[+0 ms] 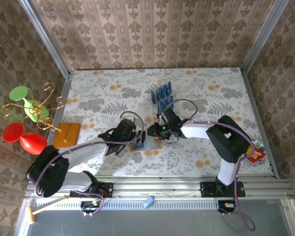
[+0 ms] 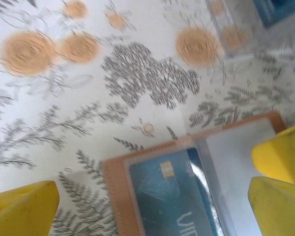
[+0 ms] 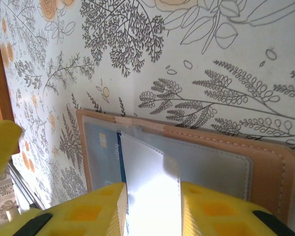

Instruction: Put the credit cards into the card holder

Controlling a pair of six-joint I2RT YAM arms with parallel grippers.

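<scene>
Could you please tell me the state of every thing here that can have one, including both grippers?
card holder: open, lying flat.
clear leaf: raised off the card holder.
credit card: inside a pocket of the card holder.
credit cards: standing on edge in the clear rack.
left gripper: open, holding nothing.
right gripper: part open around the clear leaf.

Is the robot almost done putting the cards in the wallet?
Not yet. One blue card already sits in the open card holder. The right gripper is part open around its clear flap, and the left gripper hangs open over it. Several more cards wait in the clear rack.
</scene>
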